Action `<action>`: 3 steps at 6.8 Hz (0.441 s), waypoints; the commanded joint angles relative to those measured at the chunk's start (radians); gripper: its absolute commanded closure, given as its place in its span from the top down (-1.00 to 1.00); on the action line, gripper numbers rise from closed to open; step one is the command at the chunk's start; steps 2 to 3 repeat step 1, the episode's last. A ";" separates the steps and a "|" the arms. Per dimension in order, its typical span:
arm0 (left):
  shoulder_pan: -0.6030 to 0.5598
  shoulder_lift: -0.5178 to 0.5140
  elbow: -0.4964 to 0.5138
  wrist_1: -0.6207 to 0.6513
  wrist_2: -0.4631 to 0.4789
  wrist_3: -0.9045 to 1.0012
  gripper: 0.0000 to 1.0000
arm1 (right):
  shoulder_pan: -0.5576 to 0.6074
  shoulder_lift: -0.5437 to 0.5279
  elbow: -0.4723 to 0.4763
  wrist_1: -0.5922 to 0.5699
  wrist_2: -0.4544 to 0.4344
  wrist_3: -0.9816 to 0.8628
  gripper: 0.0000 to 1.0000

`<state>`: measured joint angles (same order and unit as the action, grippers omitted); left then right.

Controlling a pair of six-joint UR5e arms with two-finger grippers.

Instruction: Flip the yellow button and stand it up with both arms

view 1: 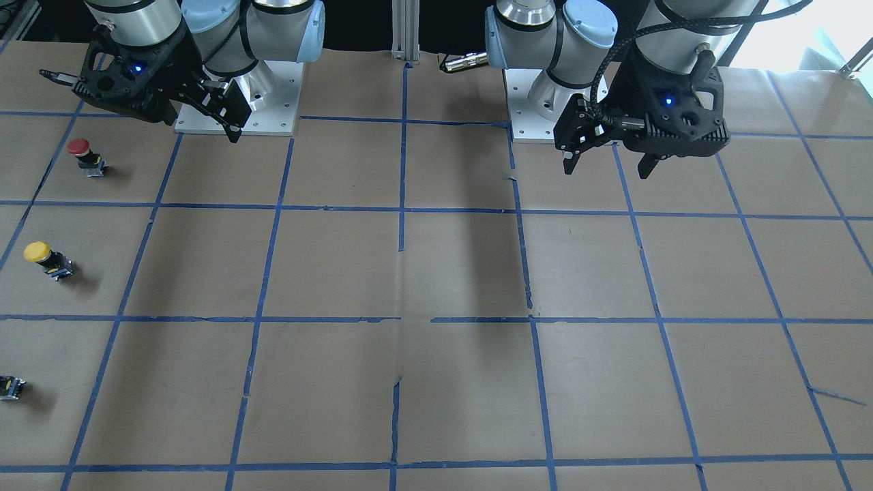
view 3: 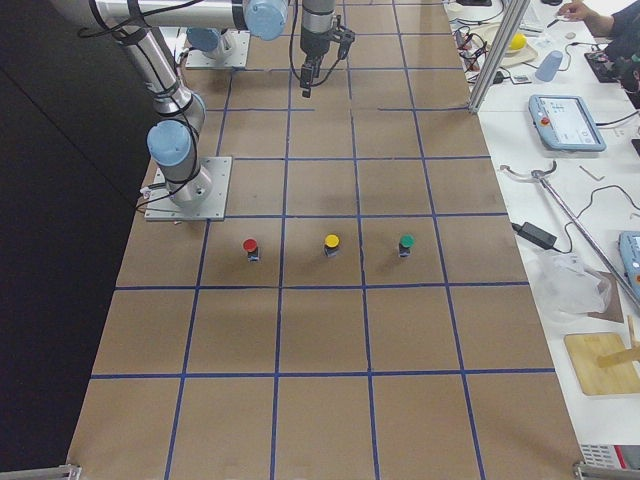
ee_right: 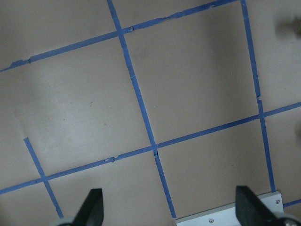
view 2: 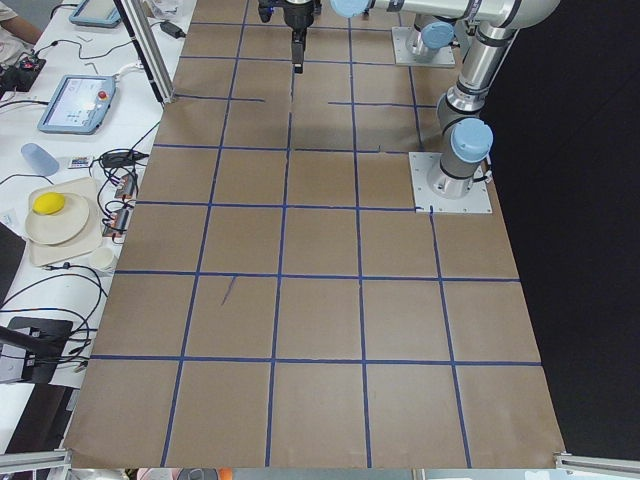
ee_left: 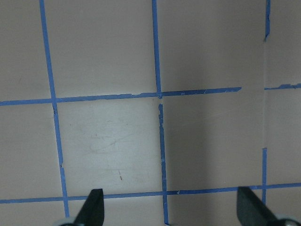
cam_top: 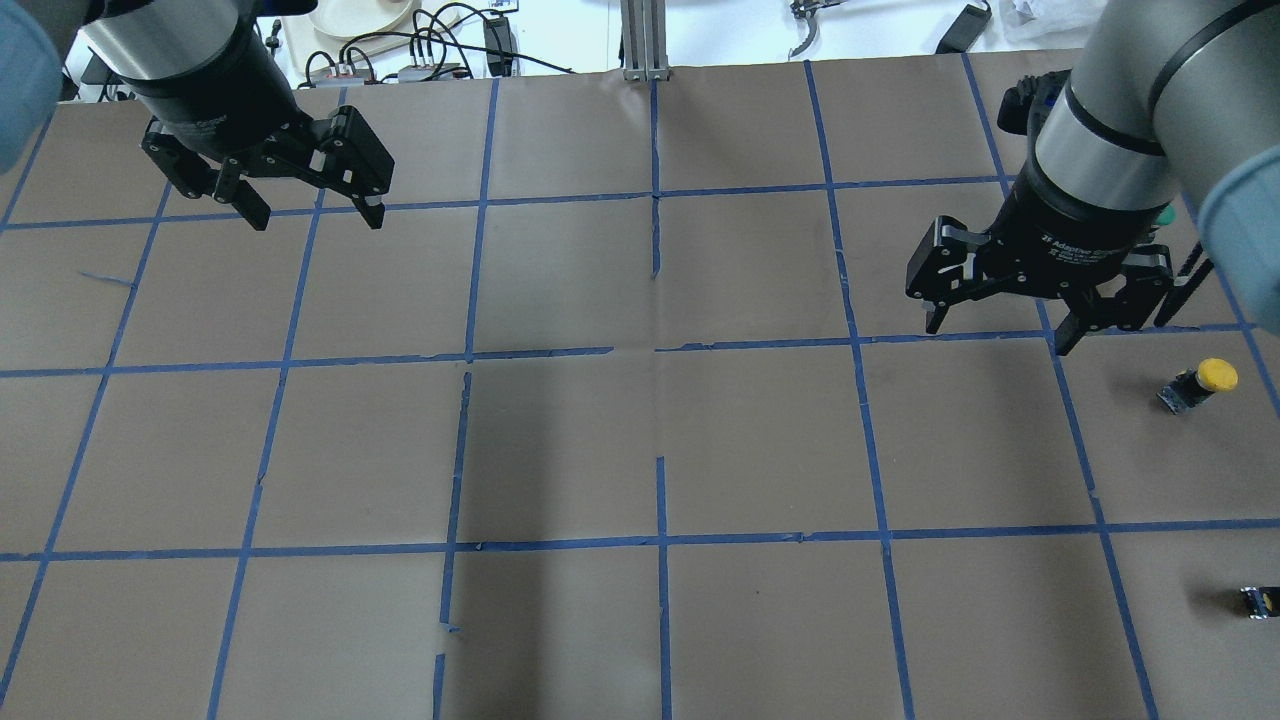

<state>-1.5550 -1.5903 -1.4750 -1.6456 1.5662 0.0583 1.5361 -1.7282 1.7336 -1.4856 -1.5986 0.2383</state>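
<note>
The yellow button (cam_top: 1200,383) stands cap up on the brown paper at the table's right edge. It also shows in the front view (view 1: 45,258) and in the right side view (view 3: 331,244). My right gripper (cam_top: 1000,325) hangs open and empty above the table, about one grid square to the left of the button. My left gripper (cam_top: 310,205) hangs open and empty over the far left of the table. Both wrist views show bare paper between spread fingertips (ee_left: 94,207) (ee_right: 94,207), the right one also part of a white base plate.
A red-capped button (view 1: 85,155) stands nearer the robot than the yellow one and a green-capped one (view 3: 405,244) farther out. A small dark block (cam_top: 1258,600) sits at the view's right edge. Blue tape lines grid the brown paper (cam_top: 660,440). Cables and devices lie beyond the far edge.
</note>
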 commanded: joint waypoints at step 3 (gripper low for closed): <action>0.001 0.001 -0.001 0.001 0.000 0.000 1.00 | -0.001 -0.001 0.000 -0.004 0.000 0.001 1.00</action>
